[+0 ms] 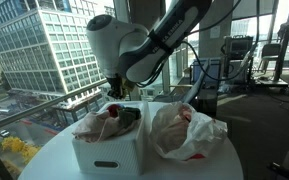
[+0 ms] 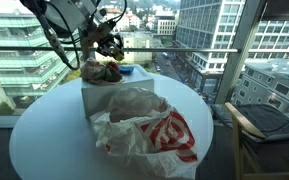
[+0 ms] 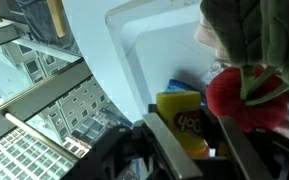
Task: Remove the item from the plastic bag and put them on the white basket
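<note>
In the wrist view the jaws stand on either side of a yellow tub (image 3: 182,122) with little gap showing. I cannot tell whether they pinch it or merely flank it. Just past the tub lie a red item (image 3: 239,95) and a grey-green soft thing (image 3: 249,35). The last two lie on top of the basket (image 3: 149,55), whose white wall runs along the left.

In an exterior view the bag (image 2: 149,135) lies nearest on the table (image 2: 39,140), crumpled and bulging, right against the basket's near end. Beyond it, the arm (image 2: 84,25) hangs over the basket's far end, where the goods are heaped.

The task looks part done: some goods are on top of the upturned basket, while the bag's bulge suggests more may be inside, though its contents are hidden.

Three risks stand out:
- If the tub is held and let go near the rim, it could tip off onto the table.
- If the jaws lift while caught on the soft thing, it could be dragged off with them.
- At the next reach, the thin bag film may be pinched instead of an item, pulling the whole bag along and nudging the basket it leans on.
</note>
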`<state>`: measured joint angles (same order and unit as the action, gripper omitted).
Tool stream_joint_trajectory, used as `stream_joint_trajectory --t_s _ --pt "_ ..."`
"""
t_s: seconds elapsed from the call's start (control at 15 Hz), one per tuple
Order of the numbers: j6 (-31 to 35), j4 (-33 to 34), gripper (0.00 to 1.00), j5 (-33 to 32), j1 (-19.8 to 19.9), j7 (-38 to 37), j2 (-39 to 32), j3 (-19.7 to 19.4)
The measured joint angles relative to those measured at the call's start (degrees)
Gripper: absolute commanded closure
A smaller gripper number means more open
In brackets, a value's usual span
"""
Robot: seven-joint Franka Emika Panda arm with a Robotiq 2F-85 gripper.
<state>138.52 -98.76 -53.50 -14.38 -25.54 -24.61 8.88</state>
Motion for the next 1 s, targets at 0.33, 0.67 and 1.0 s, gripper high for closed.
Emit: stream_joint_trajectory --t_s 0.33,0.67,1.0 --pt "4.27 2.1 0.25 6.05 0.44 3.87 -4.93 -0.88" --pt "1.95 2.55 0.0 10.8 -2.11 4.8 -3.85 -1.05" --pt "-8.14 1.72 0.0 11.77 -6.25 1.59 1.93 -1.41"
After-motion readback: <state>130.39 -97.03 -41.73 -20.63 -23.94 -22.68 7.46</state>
